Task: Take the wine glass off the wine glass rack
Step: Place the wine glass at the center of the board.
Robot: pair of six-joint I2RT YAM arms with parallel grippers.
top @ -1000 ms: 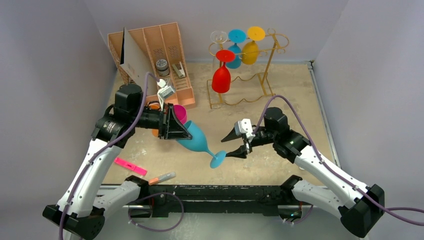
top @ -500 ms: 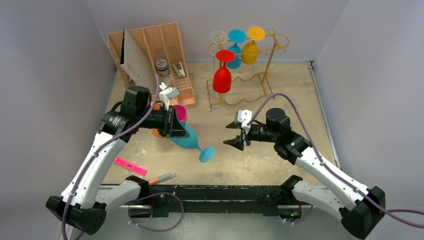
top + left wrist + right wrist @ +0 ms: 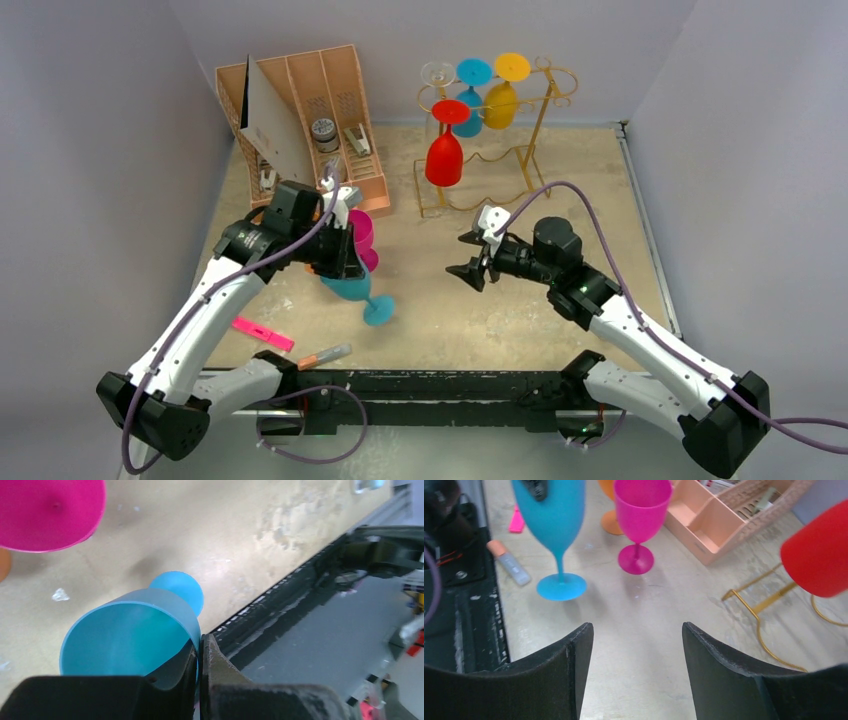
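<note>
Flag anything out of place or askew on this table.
Nothing is spilled or broken. Two things lie loose by the near edge: a flat pink tool and an orange-capped marker. A white board leans crookedly across the tan organiser. The left gripper pinches the teal glass by its rim between its fingers.

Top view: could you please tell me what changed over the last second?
The left claw, shut on the blue wine glass, swung it upright and leftward, beside the pink glass. The right claw backed away, opening wider. The rack and its glasses stayed.
</note>
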